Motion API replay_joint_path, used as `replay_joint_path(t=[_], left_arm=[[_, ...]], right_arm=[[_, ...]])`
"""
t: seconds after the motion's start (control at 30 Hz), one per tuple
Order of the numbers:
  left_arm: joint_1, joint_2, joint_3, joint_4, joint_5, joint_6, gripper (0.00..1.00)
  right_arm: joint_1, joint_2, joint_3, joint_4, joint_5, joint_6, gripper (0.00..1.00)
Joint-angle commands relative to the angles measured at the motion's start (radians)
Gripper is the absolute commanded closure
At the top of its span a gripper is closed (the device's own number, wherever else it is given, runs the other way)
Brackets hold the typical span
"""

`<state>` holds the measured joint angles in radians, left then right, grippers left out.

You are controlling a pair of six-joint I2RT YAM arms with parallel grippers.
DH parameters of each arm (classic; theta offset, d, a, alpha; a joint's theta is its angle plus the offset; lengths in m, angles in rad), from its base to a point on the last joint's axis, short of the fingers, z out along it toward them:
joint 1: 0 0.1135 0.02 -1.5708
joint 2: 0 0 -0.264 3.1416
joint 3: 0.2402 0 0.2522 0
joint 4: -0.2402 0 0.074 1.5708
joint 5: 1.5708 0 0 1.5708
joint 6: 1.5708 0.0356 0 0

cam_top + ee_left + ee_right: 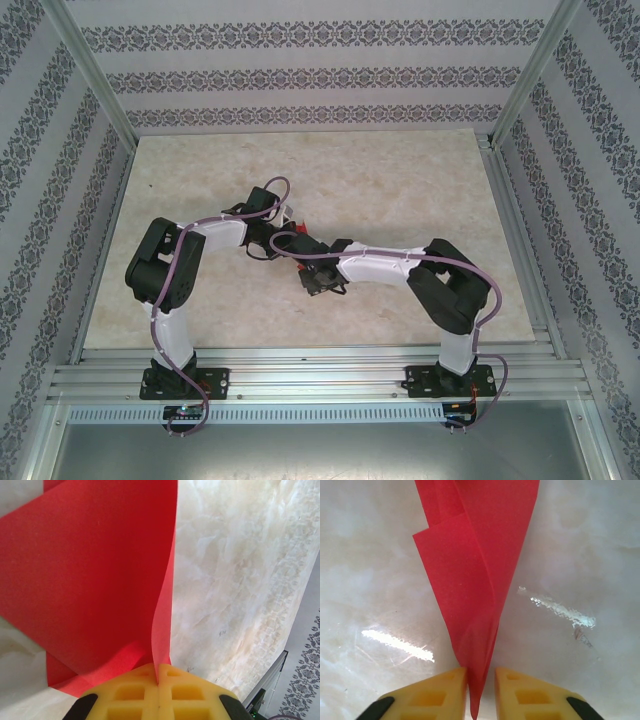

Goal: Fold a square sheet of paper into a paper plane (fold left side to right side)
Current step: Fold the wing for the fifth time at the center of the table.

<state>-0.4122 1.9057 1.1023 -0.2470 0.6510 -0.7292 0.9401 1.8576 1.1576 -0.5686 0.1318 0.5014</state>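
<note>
The left pincer [157,682] is clamped tight on a raised edge of the paper plane [90,580]. The right pincer [481,692] stands slightly apart, with the plane's sharp tip in the gap. In the right wrist view the plane's long axis runs straight away, tip toward the pincer, layers widening. The left wrist view adds a broad flat wing lying on the desk [235,580]. From above, both wrists meet mid-desk.

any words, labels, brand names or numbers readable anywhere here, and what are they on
No readable text in these views.
The red paper is unmarked.
The marbled table carries no print.
The wallpaper is ornament, not letters.
Anything on the left arm's base is too small to read.
</note>
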Motion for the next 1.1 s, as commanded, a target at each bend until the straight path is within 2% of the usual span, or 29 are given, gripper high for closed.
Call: replay_joint_path(t=[0.0,0.27,0.67,0.93,1.07], left_arm=[[0.016,-0.036,-0.008,-0.005,0.022,0.033,0.98],[0.016,-0.035,-0.008,-0.003,0.025,0.033,0.98],[0.016,-0.032,-0.009,0.005,0.026,0.029,0.98],[0.016,-0.032,-0.012,0.007,0.028,0.030,0.98],[0.016,-0.031,-0.013,0.011,0.031,0.028,0.98]], right_arm=[[-0.004,-0.069,-0.013,0.036,-0.004,-0.005,0.74],[-0.034,-0.033,0.018,0.051,0.003,-0.019,0.73],[-0.021,0.037,0.069,0.026,0.039,-0.047,0.78],[-0.020,0.054,0.088,0.002,0.066,-0.045,0.89],[-0.020,0.035,0.087,-0.002,0.068,-0.046,0.90]])
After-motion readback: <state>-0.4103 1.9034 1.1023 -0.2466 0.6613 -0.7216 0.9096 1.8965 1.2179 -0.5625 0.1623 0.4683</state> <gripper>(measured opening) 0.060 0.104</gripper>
